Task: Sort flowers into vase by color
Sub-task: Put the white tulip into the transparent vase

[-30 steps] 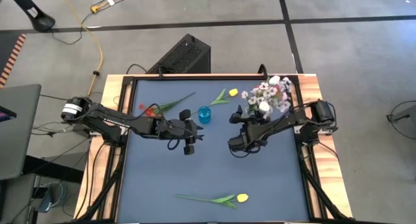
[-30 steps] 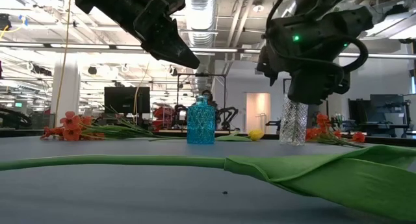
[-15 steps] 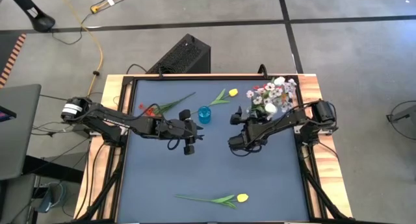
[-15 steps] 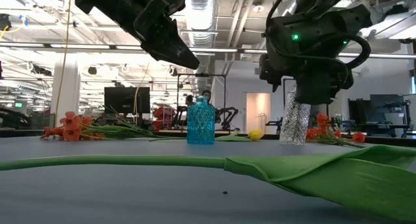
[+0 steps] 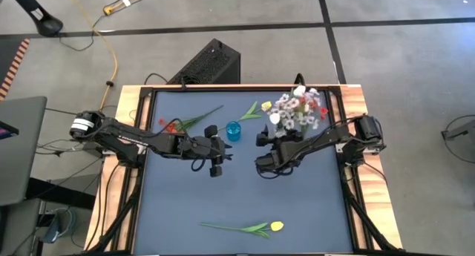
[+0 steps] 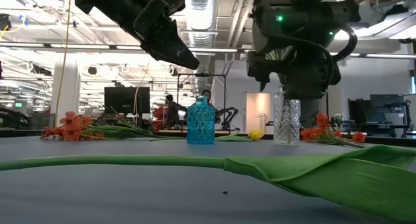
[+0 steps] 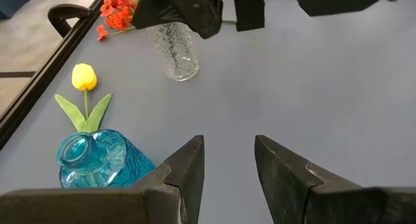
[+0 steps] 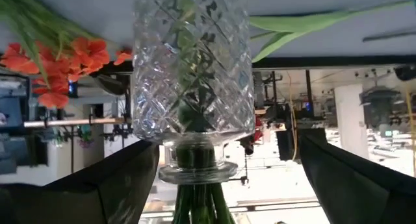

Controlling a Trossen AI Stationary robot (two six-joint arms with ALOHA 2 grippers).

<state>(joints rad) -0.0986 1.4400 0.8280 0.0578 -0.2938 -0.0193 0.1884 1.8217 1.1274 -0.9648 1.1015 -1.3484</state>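
A clear cut-glass vase [image 6: 286, 122] stands upright on its base on the table and holds a spray of small white-pink blossoms [image 5: 293, 111]. My right gripper [image 5: 276, 141] is beside it, open, with its fingers on either side of the vase's neck [image 8: 198, 169]. My left gripper [image 5: 221, 148] hangs open and empty above the table's middle, near a small blue vase [image 5: 234, 131]. Red blossoms [image 5: 172, 125] lie at the far left and more [image 8: 65, 62] lie beside the clear vase. One yellow tulip [image 5: 266, 106] lies far and another [image 5: 276, 226] lies near. My right gripper comes at the clear vase from the side, and the stems [image 8: 195, 204] run up between its fingers. One finger [image 8: 123, 178] lies at the neck's collar [image 8: 164, 174], but I cannot tell whether it touches. The other finger [image 8: 351, 178] stands apart from the glass.
The near yellow tulip's long green stem and leaf [image 6: 195, 164] lie across the table's near part. The table has a raised black frame [image 5: 137, 137]. A black box [image 5: 211, 63] stands on the floor beyond the far edge.
The clear vase with its blossom spray has gone toward the table's left. It stood tilted before and now stands upright on the table. My right gripper has gone the same way with it.
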